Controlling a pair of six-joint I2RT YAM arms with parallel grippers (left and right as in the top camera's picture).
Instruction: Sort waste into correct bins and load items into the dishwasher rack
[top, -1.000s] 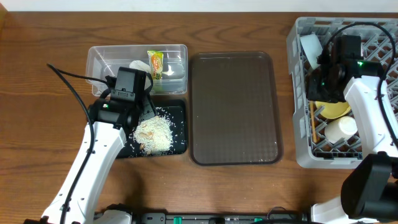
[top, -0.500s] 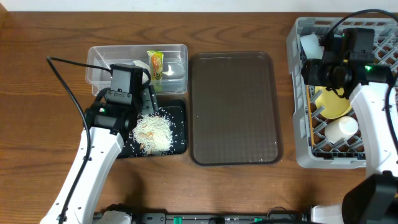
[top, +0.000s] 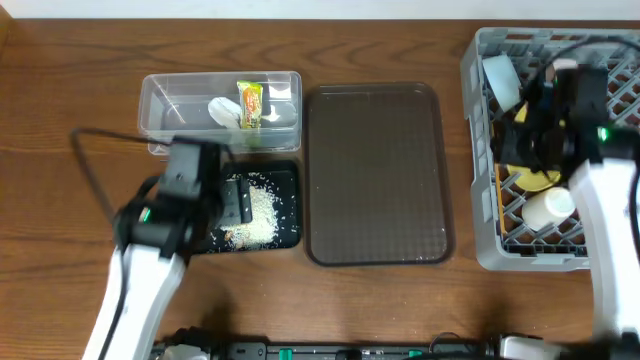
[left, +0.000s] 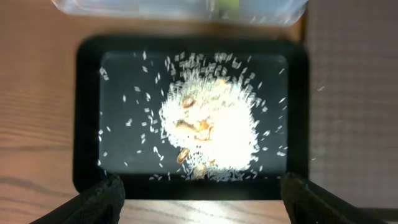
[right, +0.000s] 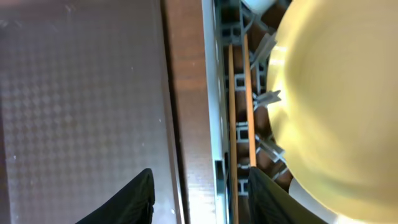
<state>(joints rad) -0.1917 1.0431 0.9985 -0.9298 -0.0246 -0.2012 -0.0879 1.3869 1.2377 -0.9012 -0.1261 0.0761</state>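
**Figure: overhead and 2 wrist views, late stage of sorting and loading.** The left gripper (left: 202, 198) hangs over the black tray (left: 87, 124), its 2 fingers spread wide and gripping nothing. The rice (left: 217, 130) lies heaped inside this tray, with a few brownish scraps in it. The wrapper (top: 250, 103) and tissue (top: 222, 110) lie in the clear tub (top: 160, 95). The right gripper (right: 202, 199) hangs over the near wall of the rack (top: 480, 150), fingers apart and empty. The chopsticks (right: 239, 112) lie along the rack floor just beside the yellow plate (right: 336, 99), with the cup (top: 548, 207) near them. The brown tray (top: 375, 170) lies between bins and rack.

Judged step: withdrawal of both arms. Good practice is to raise each arm straight up before swinging away, so that no finger scatters rice or nudges the plate.
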